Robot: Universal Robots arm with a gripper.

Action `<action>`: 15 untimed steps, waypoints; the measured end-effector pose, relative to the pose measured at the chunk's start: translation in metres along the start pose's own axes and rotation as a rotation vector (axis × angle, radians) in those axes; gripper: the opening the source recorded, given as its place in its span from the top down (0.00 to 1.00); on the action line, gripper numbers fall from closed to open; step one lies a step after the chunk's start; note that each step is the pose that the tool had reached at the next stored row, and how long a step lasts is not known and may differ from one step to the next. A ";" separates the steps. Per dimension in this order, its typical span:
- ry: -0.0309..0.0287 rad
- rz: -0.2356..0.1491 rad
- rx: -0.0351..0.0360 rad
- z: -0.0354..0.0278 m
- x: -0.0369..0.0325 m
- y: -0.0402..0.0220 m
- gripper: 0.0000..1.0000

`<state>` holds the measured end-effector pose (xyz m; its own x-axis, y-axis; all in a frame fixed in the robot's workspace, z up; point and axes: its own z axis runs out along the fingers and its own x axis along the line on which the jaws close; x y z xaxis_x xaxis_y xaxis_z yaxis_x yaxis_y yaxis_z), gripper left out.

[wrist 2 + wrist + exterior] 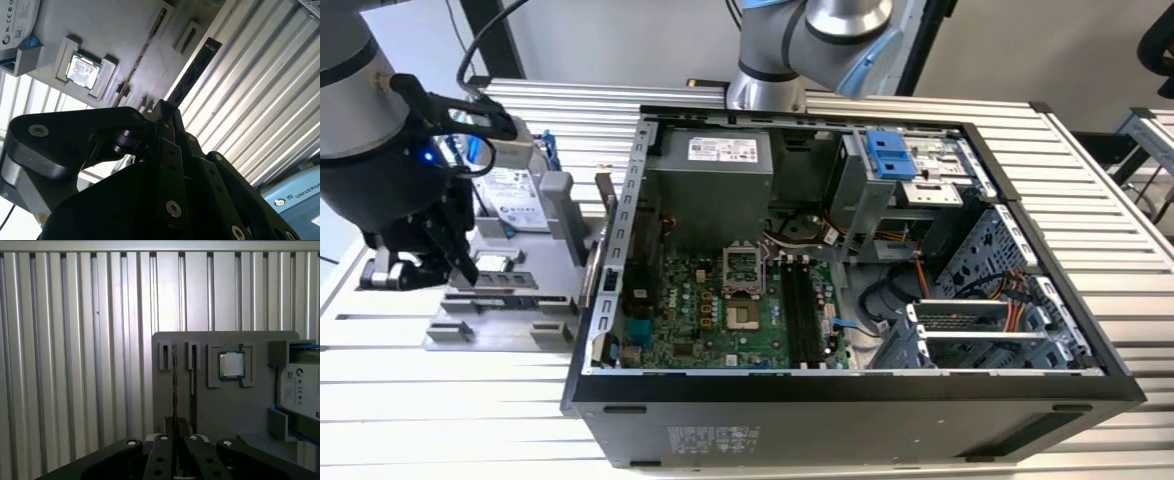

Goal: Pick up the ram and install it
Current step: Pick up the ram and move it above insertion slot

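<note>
The ram (192,75) is a thin dark stick that juts forward from between my fingers over the grey fixture tray (115,25). In the first wrist view the ram (174,385) shows edge-on, running from a tray bracket down into my gripper (175,422). My gripper (162,110) is shut on the ram. I cannot tell whether the ram still sits in its groove. In the exterior view my gripper (454,272) hangs low over the tray (507,300), at the exterior view's left of the open computer case (854,390). The black memory slots (803,310) lie on the case's motherboard.
On the tray, a square silver processor (231,365) sits in its pocket, beside a labelled hard drive with blue rails (300,390). Another thin strip (193,372) stands on edge in the neighbouring groove. A second arm's base (781,60) rises behind the case. Ribbed metal table (75,365) surrounds everything.
</note>
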<state>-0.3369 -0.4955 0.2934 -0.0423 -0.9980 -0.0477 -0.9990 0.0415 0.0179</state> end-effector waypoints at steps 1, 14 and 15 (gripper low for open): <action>0.0000 0.000 0.0000 -0.0023 -0.0001 0.0001 1.00; 0.0006 0.000 0.0006 -0.0257 -0.0017 0.0011 1.00; 0.0016 0.000 0.0010 -0.0267 -0.0022 0.0015 1.00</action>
<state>-0.3378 -0.4946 0.3202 -0.0425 -0.9980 -0.0461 -0.9990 0.0417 0.0169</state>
